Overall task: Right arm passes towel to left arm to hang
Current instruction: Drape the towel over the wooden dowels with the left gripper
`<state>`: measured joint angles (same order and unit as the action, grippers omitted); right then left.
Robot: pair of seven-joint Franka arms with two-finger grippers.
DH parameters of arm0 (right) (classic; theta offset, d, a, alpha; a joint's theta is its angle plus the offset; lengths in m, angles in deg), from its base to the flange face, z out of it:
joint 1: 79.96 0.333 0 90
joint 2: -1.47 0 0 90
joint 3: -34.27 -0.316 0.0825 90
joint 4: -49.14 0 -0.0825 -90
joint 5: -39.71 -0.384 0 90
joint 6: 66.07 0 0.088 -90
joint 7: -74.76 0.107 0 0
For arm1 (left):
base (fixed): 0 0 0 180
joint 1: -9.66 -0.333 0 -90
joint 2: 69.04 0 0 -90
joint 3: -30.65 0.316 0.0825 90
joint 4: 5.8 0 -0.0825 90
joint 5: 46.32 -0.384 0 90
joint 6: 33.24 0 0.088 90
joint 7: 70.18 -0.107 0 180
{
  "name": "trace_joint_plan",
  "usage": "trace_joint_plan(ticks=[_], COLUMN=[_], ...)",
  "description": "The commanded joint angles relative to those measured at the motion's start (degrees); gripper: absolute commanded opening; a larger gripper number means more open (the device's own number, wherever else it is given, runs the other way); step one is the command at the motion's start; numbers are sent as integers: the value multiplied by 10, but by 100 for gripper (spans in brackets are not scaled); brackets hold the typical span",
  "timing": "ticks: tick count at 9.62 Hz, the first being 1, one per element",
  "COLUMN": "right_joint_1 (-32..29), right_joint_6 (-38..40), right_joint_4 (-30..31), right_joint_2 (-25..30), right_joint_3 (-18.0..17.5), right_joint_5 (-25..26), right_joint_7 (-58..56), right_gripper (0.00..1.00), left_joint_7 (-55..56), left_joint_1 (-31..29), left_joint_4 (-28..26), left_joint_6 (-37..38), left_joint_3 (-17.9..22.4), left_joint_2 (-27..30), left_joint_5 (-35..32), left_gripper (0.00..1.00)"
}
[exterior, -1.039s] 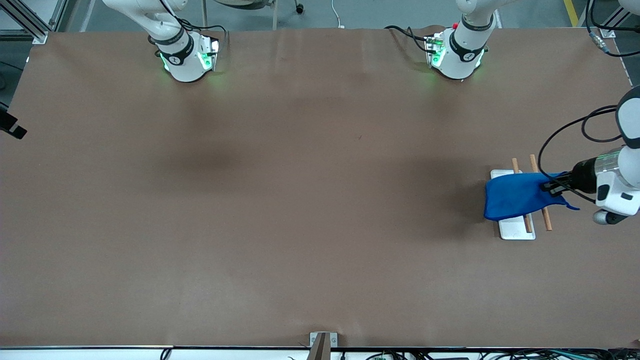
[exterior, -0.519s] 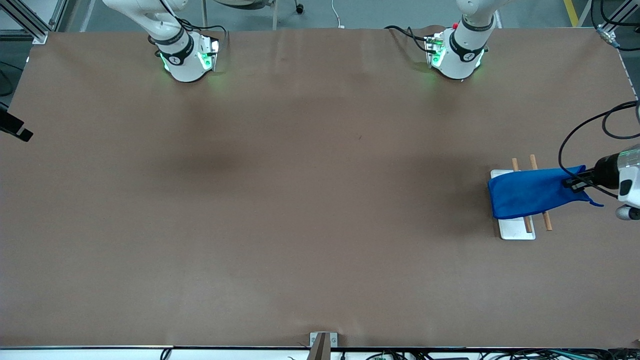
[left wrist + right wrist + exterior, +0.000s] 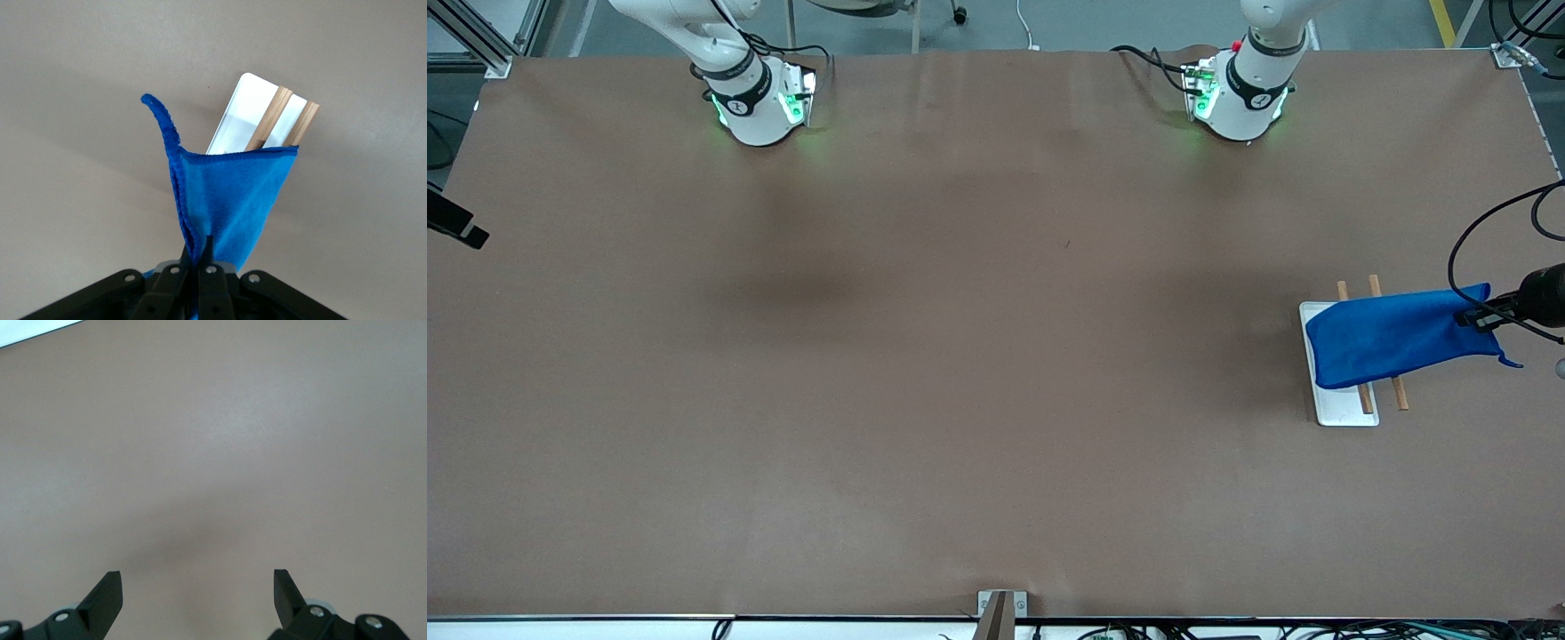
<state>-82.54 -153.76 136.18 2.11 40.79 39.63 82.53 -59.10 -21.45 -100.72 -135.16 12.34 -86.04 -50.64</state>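
- The left gripper (image 3: 1482,317) is clamped tight on one end of the towel (image 3: 1396,334), up in the air at the table's (image 3: 960,356) edge at the left arm's end.
- The blue towel stretches from that grip across the two wooden rails (image 3: 1399,392) of a rack standing on a white base (image 3: 1343,404).
- In the left wrist view the towel (image 3: 230,200) is pinched between the closed fingers (image 3: 208,257), a hem strip curling free.
- The right gripper (image 3: 197,597) waits with its jaws wide and empty over bare table.
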Motion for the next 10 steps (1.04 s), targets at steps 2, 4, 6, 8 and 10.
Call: trace_joint_plan(ticks=[2,4,6,8,10], right_joint_1=[3,2,2,2,1], right_joint_6=[39,39,40,40,40], right_joint_4=[-40,-40,-40,-39,-39], right_joint_2=[-19,-19,-19,-19,-19], right_joint_3=[-2,-2,-2,-2,-2], right_joint_5=[23,21,18,18,18], right_joint_7=[-6,-7,-7,-6,-6], right_gripper=[100,100,100,100,100], left_joint_7=[-32,-33,-36,-73,-128], left_joint_1=[-25,-27,-28,-41,-55], left_joint_4=[-5,-4,8,13,24], left_joint_6=[-7,-12,-13,-13,-12], left_joint_3=[-2,-2,-2,-3,-2], left_joint_2=[-35,-48,-63,-68,-66], left_joint_5=[-10,-10,-10,-10,-10], left_gripper=[2,9,30,100,100])
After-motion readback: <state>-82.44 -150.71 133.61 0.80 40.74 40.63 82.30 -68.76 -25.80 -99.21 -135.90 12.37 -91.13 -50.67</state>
